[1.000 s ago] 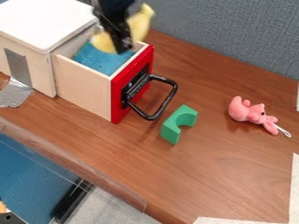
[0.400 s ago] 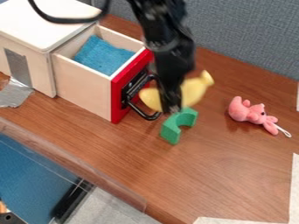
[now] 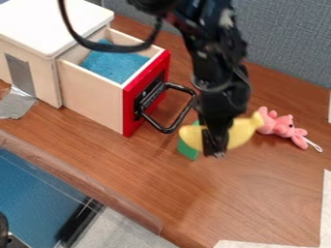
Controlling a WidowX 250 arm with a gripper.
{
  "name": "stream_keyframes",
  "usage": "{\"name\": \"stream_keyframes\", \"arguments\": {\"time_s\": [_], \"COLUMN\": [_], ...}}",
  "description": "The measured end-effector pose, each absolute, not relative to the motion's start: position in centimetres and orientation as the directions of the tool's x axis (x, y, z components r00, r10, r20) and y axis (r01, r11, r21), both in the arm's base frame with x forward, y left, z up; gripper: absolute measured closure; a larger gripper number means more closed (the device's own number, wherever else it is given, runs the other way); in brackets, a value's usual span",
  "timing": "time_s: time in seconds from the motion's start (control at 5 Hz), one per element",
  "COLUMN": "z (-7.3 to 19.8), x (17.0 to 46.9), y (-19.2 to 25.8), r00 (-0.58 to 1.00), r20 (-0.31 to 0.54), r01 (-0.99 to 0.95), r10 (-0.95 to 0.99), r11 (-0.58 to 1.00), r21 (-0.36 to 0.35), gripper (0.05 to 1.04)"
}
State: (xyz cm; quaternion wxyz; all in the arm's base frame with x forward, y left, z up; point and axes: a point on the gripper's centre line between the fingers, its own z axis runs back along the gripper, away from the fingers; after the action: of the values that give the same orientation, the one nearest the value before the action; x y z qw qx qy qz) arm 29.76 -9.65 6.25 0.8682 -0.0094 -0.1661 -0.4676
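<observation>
The black gripper (image 3: 216,151) hangs over the middle of the wooden table, shut on a yellow banana-shaped toy (image 3: 243,132) that juts out on both sides of it. Behind the toy's left end, a green arch block (image 3: 188,150) is partly covered. A pink stuffed toy (image 3: 283,125) lies on the table just right of the yellow toy's right tip. To the left, the red-fronted drawer (image 3: 145,95) stands open, with a blue cloth (image 3: 115,65) inside and a black handle (image 3: 184,113) on its front.
The wooden cabinet with a white top (image 3: 48,24) stands at the upper left, silver tape (image 3: 16,102) beside its base. A grey partition (image 3: 284,38) rises behind the table (image 3: 246,198). A clear rail runs along the lower-left edge. A black cable loops above the drawer.
The gripper has moved from above the drawer rightward and toward the camera, carrying the yellow toy over the table. The green block has become partly covered. The drawer and pink toy have stayed put.
</observation>
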Motion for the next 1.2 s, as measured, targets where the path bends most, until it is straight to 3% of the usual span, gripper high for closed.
{"name": "stream_keyframes", "arguments": {"time_s": [0.8, 1.0, 1.2], "z": [1.5, 0.9, 0.9], "x": [28.6, 28.6, 28.8], "y": [-16.1, -16.2, -15.7], "r00": [0.428, 0.438, 0.445], "r20": [0.229, 0.219, 0.213], "r01": [0.879, 0.875, 0.874], "r10": [-0.875, -0.872, -0.870], "r11": [0.461, 0.469, 0.474], "r21": [0.121, 0.116, 0.110], "gripper": [0.464, 0.317, 0.087]}}
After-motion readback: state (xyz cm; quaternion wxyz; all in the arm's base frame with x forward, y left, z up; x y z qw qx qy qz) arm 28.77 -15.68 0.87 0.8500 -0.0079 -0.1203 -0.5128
